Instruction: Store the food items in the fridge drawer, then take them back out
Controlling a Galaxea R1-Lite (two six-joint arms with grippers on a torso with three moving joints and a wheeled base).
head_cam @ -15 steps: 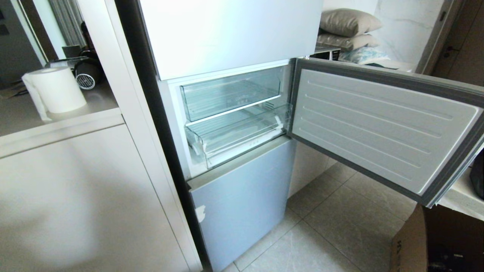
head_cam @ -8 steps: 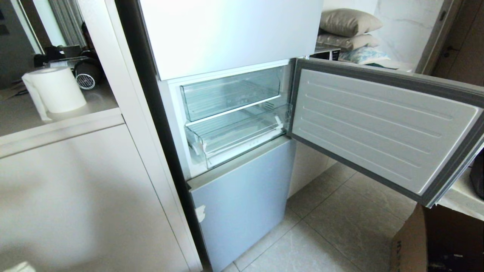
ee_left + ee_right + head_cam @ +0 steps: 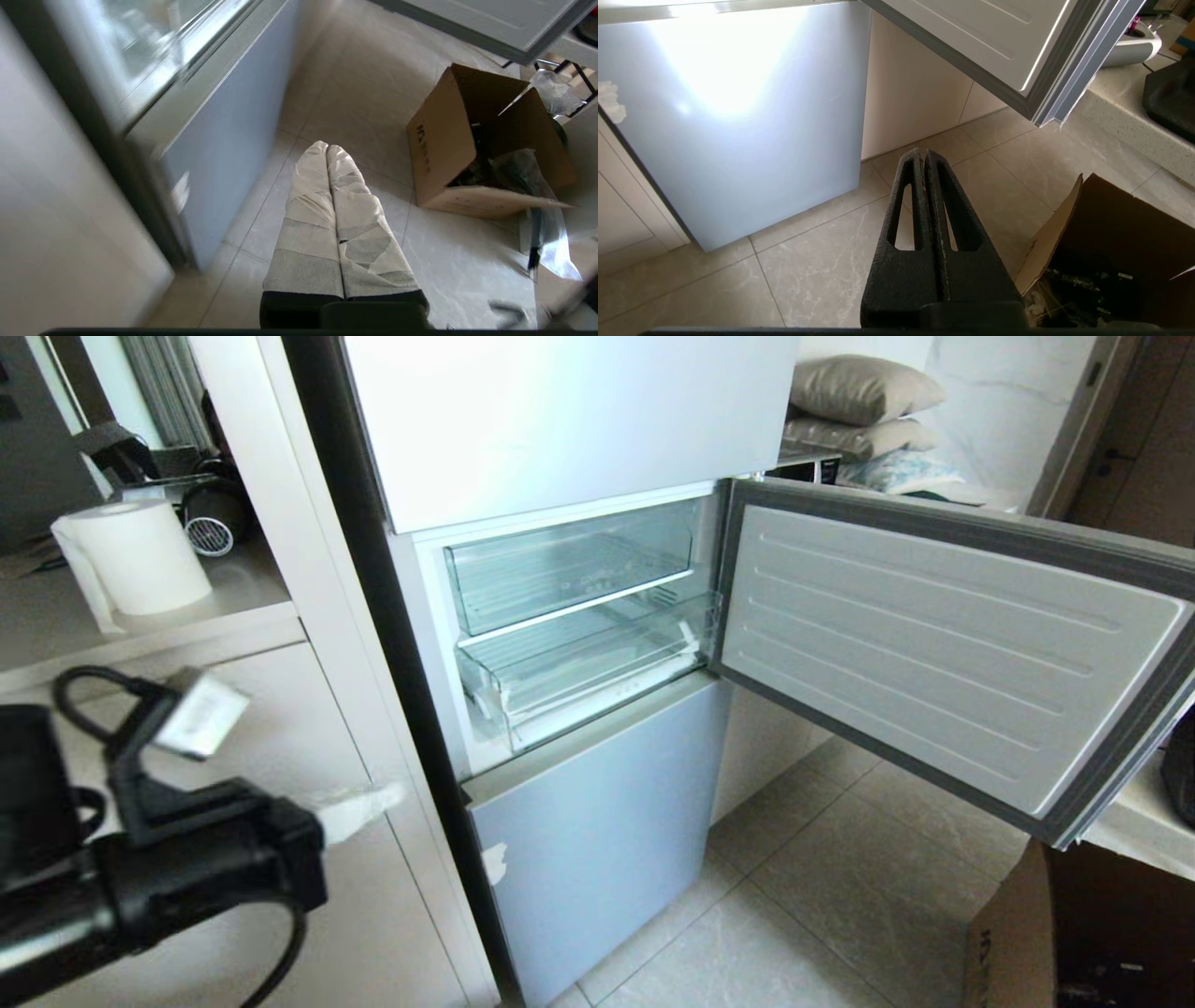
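Left gripper: wrapped fingers pressed together, nothing between them, raised beside the pale cabinet left of the fridge, tips toward it. Right gripper: black fingers together, empty, low over the floor tiles before the blue lower door panel. Fridge drawer: pulled partly out below the flat-fronted bin, at the compartment's lower edge; middle door swung wide. Food items: none visible in any view. Judged step: opening approach, before storing. Next move calls for bringing the left gripper to the fridge drawer to open it.
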